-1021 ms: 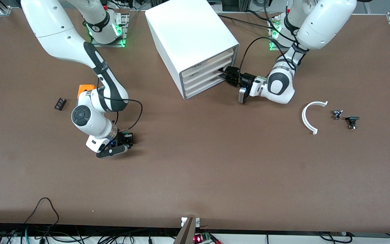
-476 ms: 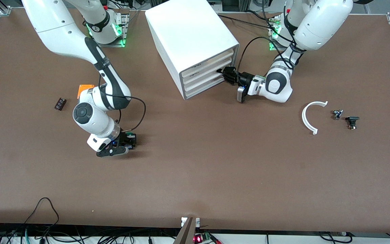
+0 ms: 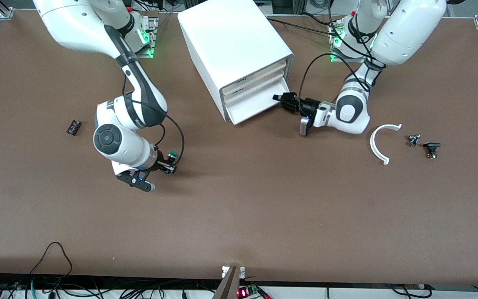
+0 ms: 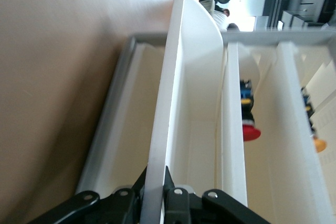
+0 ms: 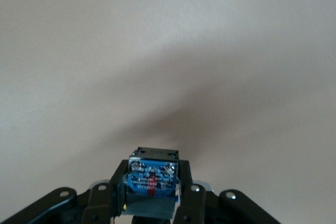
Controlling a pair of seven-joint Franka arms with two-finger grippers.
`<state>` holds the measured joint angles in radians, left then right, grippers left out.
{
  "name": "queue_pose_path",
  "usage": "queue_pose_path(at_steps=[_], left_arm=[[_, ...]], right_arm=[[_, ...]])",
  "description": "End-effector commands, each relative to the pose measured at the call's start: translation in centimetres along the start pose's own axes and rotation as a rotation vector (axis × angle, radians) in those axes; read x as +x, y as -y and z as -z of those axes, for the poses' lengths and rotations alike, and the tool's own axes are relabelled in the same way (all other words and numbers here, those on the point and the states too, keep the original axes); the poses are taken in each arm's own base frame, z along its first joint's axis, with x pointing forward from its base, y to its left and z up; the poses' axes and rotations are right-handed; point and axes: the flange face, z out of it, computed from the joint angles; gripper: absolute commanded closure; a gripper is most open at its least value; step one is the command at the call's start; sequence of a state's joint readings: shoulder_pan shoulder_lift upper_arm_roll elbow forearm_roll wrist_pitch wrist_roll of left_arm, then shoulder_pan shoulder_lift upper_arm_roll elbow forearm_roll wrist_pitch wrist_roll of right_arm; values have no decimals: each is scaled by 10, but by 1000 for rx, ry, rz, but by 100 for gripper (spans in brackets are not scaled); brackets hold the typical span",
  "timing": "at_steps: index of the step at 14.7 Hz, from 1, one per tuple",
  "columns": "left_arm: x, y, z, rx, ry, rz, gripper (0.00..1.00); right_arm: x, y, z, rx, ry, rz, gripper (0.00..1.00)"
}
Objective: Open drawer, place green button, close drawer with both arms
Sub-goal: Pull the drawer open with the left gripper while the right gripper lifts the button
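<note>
The white cabinet (image 3: 230, 37) stands at the table's back middle. Its lowest drawer (image 3: 255, 106) is pulled partly out. My left gripper (image 3: 281, 101) is shut on that drawer's front wall at the corner toward the left arm's end. In the left wrist view the wall (image 4: 184, 77) runs between the shut fingers (image 4: 176, 203) of the left gripper (image 4: 156, 195). My right gripper (image 3: 169, 162) is shut on the button (image 3: 172, 155), green cap up, well above the table. The right wrist view shows the button's dark, blue-labelled body (image 5: 151, 179) clamped in the right gripper (image 5: 151, 195).
A small flat black part (image 3: 73, 127) lies toward the right arm's end. A white curved piece (image 3: 378, 145) and two small dark parts (image 3: 413, 140) (image 3: 431, 148) lie toward the left arm's end. The two upper drawers hold other buttons (image 4: 248, 124).
My left gripper has pulled the lowest drawer out of the cabinet. My right gripper has lifted the button off the table and turned it toward the cabinet.
</note>
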<state>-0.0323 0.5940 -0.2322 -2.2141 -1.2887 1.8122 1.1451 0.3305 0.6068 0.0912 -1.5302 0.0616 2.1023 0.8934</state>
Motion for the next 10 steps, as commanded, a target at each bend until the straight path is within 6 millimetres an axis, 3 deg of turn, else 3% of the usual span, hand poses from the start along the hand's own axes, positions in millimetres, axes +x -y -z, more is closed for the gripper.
queue_pose_path(at_steps=[1, 5, 9, 10], left_arm=[[30, -14, 54, 67, -6, 4, 100], [51, -19, 91, 108, -30, 1, 100], [54, -17, 102, 121, -38, -2, 100], [53, -16, 105, 133, -24, -7, 55]], right_arm=[[-33, 42, 24, -49, -24, -172, 100], [-87, 90, 51, -3, -51, -328, 100], [-146, 133, 67, 50, -113, -420, 100], [-164, 144, 67, 63, -127, -441, 100]])
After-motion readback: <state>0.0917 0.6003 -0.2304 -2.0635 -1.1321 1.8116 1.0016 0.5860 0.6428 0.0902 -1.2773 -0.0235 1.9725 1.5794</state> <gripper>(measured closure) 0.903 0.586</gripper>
